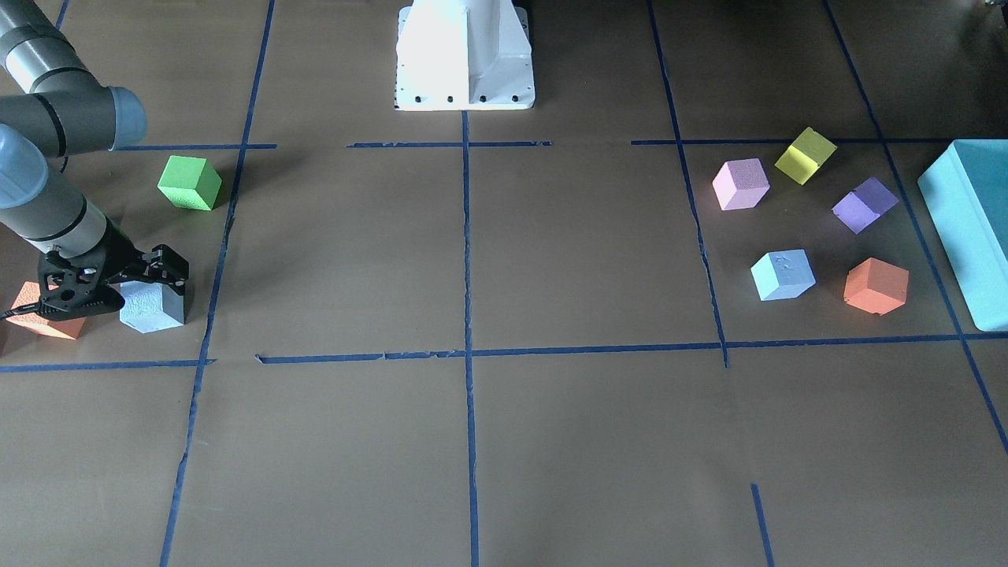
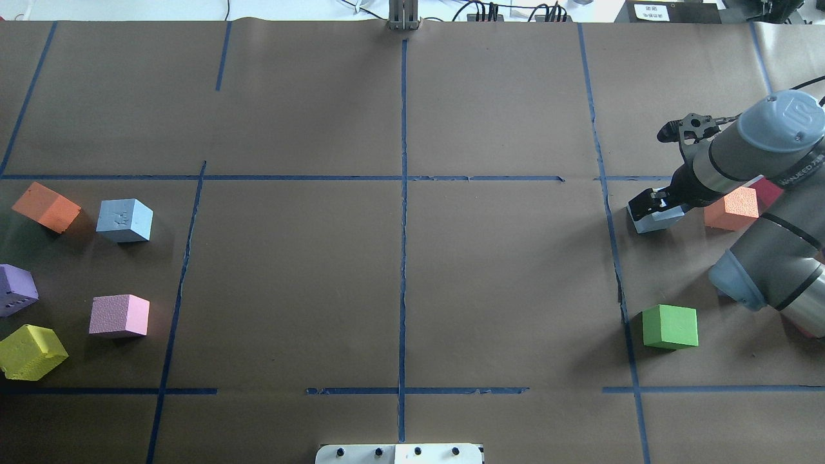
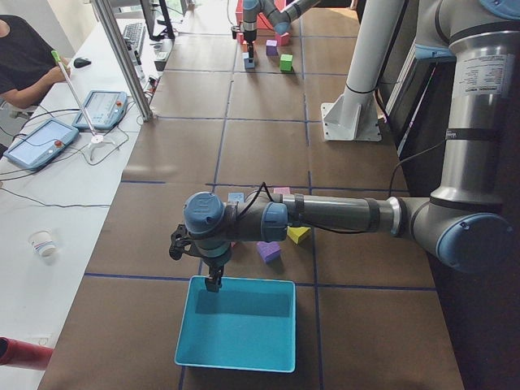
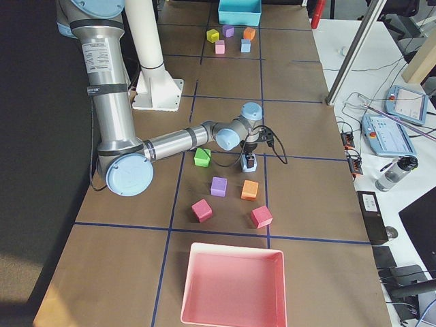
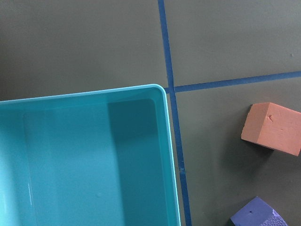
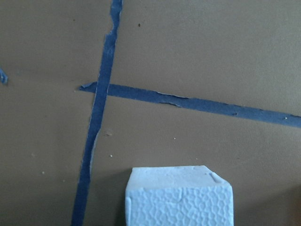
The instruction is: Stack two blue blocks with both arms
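Observation:
One pale blue block (image 1: 153,309) rests on the table on my right side, also seen in the overhead view (image 2: 657,221) and low in the right wrist view (image 6: 178,197). My right gripper (image 1: 146,287) is down over it, open. The other blue block (image 2: 124,220) sits free among coloured cubes on my left side, also in the front view (image 1: 782,276). My left gripper (image 3: 214,282) shows only in the exterior left view, hanging over the teal box (image 3: 244,357); I cannot tell whether it is open or shut.
An orange cube (image 2: 731,209) lies just beside the block under my right gripper and a green cube (image 2: 670,327) nearer the base. Orange (image 2: 46,206), purple (image 2: 16,290), pink (image 2: 119,316) and yellow (image 2: 32,351) cubes surround the free blue block. A pink tray (image 4: 231,253) sits at the right end.

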